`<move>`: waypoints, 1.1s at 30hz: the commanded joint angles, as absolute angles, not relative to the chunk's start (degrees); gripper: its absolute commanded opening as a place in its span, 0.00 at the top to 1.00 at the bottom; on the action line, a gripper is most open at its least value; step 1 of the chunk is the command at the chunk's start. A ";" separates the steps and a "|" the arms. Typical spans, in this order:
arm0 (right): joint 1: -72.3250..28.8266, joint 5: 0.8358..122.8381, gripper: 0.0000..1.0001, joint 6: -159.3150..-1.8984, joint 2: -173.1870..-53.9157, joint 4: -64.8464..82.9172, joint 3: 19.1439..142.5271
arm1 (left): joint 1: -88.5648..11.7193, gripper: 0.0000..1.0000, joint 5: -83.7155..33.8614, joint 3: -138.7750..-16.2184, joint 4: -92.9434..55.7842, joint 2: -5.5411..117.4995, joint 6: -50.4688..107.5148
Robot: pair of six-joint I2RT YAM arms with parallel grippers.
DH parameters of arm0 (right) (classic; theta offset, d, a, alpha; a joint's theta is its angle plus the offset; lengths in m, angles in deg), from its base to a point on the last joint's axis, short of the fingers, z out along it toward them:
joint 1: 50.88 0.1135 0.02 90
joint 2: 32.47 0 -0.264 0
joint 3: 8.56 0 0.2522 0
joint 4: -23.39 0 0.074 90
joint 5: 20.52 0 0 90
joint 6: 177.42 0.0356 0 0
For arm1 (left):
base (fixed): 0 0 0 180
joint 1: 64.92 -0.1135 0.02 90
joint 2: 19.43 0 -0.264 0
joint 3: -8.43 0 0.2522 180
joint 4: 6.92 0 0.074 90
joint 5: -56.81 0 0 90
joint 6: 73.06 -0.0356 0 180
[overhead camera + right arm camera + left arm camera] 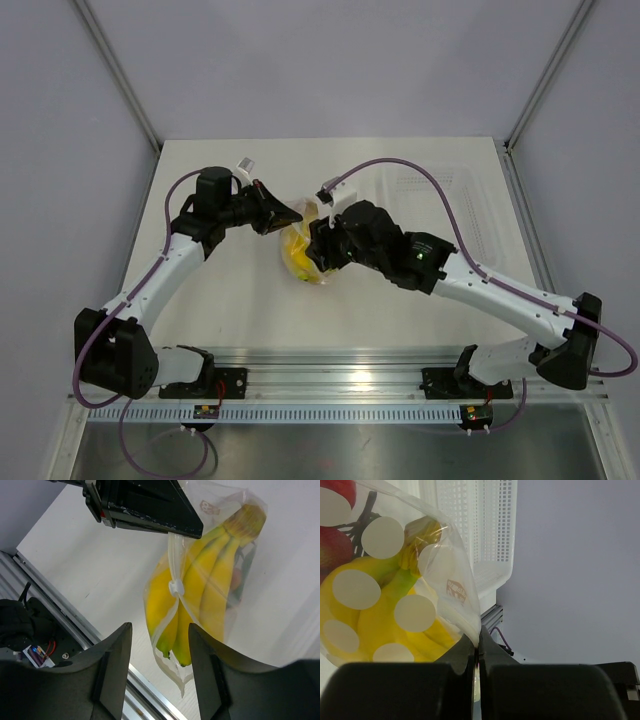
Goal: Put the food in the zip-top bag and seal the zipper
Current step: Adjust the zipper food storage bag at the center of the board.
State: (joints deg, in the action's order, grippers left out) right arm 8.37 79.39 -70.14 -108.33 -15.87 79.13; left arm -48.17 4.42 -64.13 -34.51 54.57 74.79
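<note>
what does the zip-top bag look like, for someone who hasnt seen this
Over the middle of the table, it hangs from the left gripper. The zip-top bag is clear film with pale dots, yellow bananas inside, unlike the rigid tray beyond.

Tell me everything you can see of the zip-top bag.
The bag is thin, clear, crinkled plastic printed with pale round dots and a small brown logo. It hangs from the shut left tool, which pinches one edge. Inside are yellow bananas and red fruit. A pale strip runs down its side; whether it is sealed cannot be told. The open right tool faces it without visibly touching.
</note>
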 commanded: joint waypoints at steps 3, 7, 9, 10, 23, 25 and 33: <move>8.45 82.92 0.39 -74.84 -114.63 -22.25 87.00 | -48.31 1.00 7.59 -66.50 -30.09 54.49 75.21; 8.36 84.15 0.42 -75.64 -119.83 -23.16 88.96 | -48.31 1.00 7.86 -67.03 -30.17 54.23 75.13; 8.36 84.51 0.53 -75.38 -120.89 -21.31 88.52 | -48.31 1.00 7.59 -67.20 -30.53 54.14 74.95; 8.36 84.68 0.74 -75.03 -121.24 -21.05 88.61 | -48.31 1.00 7.59 -67.20 -30.70 54.05 74.78; 5.91 91.45 1.00 -62.99 -116.05 -12.16 81.92 | -48.40 0.01 -1.09 -79.68 -48.96 53.80 56.60; 5.90 91.63 1.00 -62.90 -117.28 -13.13 83.59 | -48.40 0.01 -5.40 -77.33 -49.77 48.80 52.03; 2.48 87.68 1.00 -56.50 -125.45 -14.36 92.29 | -48.31 0.13 -7.64 -52.17 -37.10 23.47 55.28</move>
State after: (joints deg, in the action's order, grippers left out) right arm 4.00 88.79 -61.36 -123.12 -16.04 87.35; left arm -48.37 -7.34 -56.05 -41.09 26.37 56.08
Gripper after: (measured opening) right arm 0.019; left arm 0.870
